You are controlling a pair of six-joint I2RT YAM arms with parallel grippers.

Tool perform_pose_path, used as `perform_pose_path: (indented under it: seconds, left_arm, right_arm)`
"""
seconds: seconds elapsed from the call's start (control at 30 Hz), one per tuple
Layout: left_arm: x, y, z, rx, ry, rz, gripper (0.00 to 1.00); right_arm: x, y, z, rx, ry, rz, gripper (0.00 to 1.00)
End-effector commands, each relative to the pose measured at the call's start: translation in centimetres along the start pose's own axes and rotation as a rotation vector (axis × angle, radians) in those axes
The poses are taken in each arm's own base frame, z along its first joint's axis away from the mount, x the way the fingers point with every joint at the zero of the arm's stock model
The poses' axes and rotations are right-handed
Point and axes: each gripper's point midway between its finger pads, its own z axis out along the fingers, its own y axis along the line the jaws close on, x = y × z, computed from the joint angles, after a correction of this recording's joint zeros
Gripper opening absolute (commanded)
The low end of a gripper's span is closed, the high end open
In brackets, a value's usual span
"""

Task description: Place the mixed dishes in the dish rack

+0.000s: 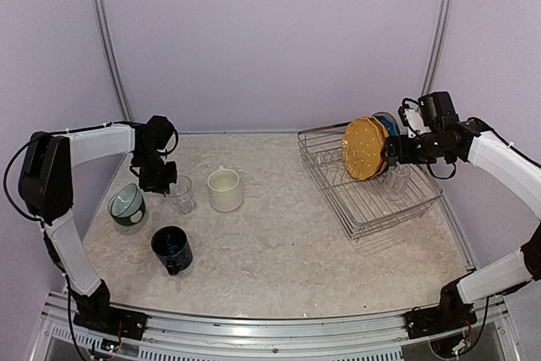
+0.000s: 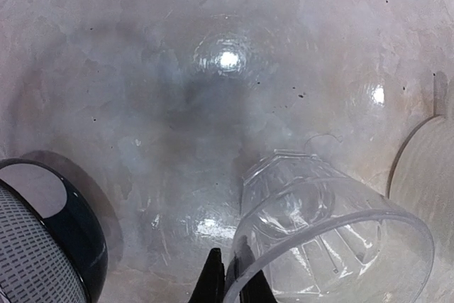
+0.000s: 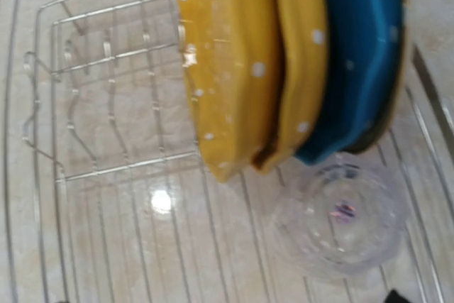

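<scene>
- Silver wire dish rack [image 1: 363,209] [image 3: 106,140]: rectangular, low-sided, on the right of the pale marbled desk [image 1: 279,243].
- Two yellow scalloped plates with white dots [image 1: 362,150] [image 3: 227,69]: on edge in the rack's prongs, side by side.
- Blue scalloped plate [image 1: 390,123] [image 3: 355,54]: on edge just behind the yellow pair, against them.
- Clear glass in the rack [image 1: 397,180] [image 3: 344,221]: on the rack floor just beside the plates.
- Right gripper [image 1: 390,154]: hovers over the rack next to the plates and above that glass. Its fingers stand wide apart and hold nothing.
- Clear ribbed tumbler [image 1: 182,196] [image 2: 319,239]: on the left of the desk, outside the rack.
- Left gripper [image 1: 165,182] [image 2: 227,282]: dark fingers [image 2: 211,282] pinched together on the tumbler's rim.
- Grey-teal cup [image 1: 127,205]: on the desk left of the tumbler, near it.
- Cream mug [image 1: 225,190]: on the desk just right of the tumbler.
- Dark blue mug [image 1: 172,249]: on the desk nearer the arm bases, apart from the other three.
</scene>
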Motion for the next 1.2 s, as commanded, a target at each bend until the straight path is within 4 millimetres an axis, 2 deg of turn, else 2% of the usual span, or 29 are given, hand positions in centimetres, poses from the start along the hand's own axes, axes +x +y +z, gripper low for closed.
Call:
perform_pose_path:
  seconds: [0.0, 0.13, 0.17, 0.23, 0.27, 0.37, 0.43, 0.47, 0.57, 0.7, 0.8, 0.9, 1.03, 1.17]
  left_arm:
    - [-0.1, -0.2, -0.8, 0.028, -0.006, -0.002, 0.00]
    - [0.1, -0.9, -3.5, 0.107, -0.047, -0.017, 0.00]
    - [0.0, -1.4, -4.9, 0.158, -0.076, -0.021, 0.00]
    - [0.3, -2.7, -7.0, 0.270, -0.111, -0.028, 0.00]
    - [0.3, -3.6, -8.8, 0.350, -0.145, -0.033, 0.00]
    - [1.0, -6.6, -12.6, 0.591, -0.195, -0.044, 0.00]
    - [1.0, -8.8, -16.2, 0.780, -0.262, -0.034, 0.00]
    - [1.7, -9.6, -16.8, 0.848, -0.247, -0.036, 0.00]
    - [2.3, -12.0, -20.5, 1.085, -0.298, 0.003, 0.00]
    - [3.5, -13.9, -22.4, 1.256, -0.302, 0.047, 0.00]
    - [4.4, -15.1, -23.0, 1.330, -0.295, 0.083, 0.00]
    - [5.1, -16.3, -24.1, 1.421, -0.288, 0.122, 0.00]
    - [6.1, -17.7, -24.5, 1.496, -0.241, 0.153, 0.00]
    - [6.5, -18.7, -24.1, 1.544, -0.197, 0.152, 0.00]
  right_arm:
    - [-1.5, 1.8, -0.9, -0.029, -0.027, -0.020, 0.94]
    - [-2.8, 4.1, -2.2, -0.081, -0.077, -0.052, 0.95]
    - [-3.1, 5.0, -2.5, -0.108, -0.094, -0.058, 0.95]
    - [-3.7, 7.5, -3.1, -0.186, -0.142, -0.071, 0.96]
    - [-3.9, 9.0, -3.4, -0.243, -0.160, -0.075, 0.96]
    - [-3.8, 13.7, -3.9, -0.401, -0.198, -0.080, 0.97]
    - [-3.9, 17.1, -4.4, -0.501, -0.225, -0.092, 0.98]
    - [-3.9, 18.7, -4.6, -0.551, -0.232, -0.095, 0.98]
    - [-3.6, 23.5, -5.4, -0.729, -0.232, -0.097, 0.99]
    - [-2.5, 29.3, -6.4, -0.963, -0.194, -0.090, 1.00]
    - [-2.0, 32.0, -7.2, -1.099, -0.171, -0.070, 1.00]
    - [-1.4, 34.0, -7.4, -1.199, -0.137, -0.049, 1.00]
    - [-0.9, 35.5, -8.3, -1.325, -0.120, -0.034, 1.00]
    - [-0.8, 36.5, -9.2, -1.393, -0.118, -0.044, 1.00]
